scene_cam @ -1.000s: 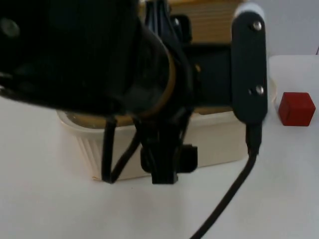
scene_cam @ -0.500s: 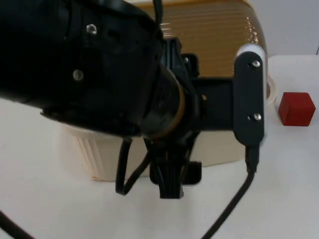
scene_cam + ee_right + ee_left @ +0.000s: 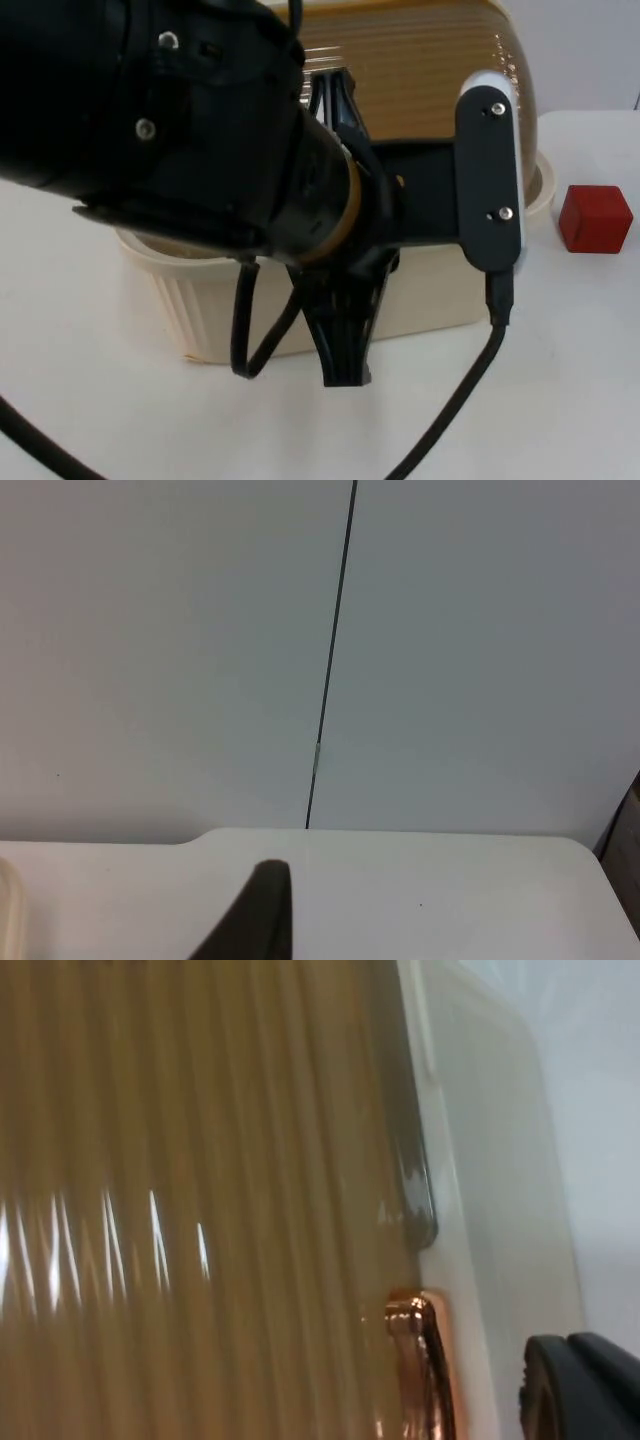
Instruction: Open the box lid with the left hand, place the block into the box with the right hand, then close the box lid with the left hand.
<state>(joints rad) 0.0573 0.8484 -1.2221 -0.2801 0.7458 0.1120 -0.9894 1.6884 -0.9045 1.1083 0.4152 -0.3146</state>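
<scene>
A cream ribbed box (image 3: 440, 290) stands mid-table under a brown translucent ribbed lid (image 3: 430, 70). My left arm reaches over it, and my left gripper (image 3: 345, 358) points down in front of the box's front wall with its fingers shut together. Close up in the left wrist view, the lid (image 3: 200, 1200) carries a copper latch (image 3: 415, 1355) beside the cream rim (image 3: 490, 1210) and a black fingertip (image 3: 585, 1390). Whether anything is pinched, I cannot tell. The red block (image 3: 595, 218) lies on the table right of the box. My right arm waits, open, one fingertip (image 3: 262, 910) showing above the table.
The white table (image 3: 120, 420) has free room in front of the box and to its left. In the right wrist view, the grey partition wall (image 3: 450, 660) rises behind the table's far edge. My left arm hides much of the box's left half.
My left gripper's fingers went from wide apart to shut in front of the box. The left arm shifted, and more of the brown lid shows now. The block has not moved.
</scene>
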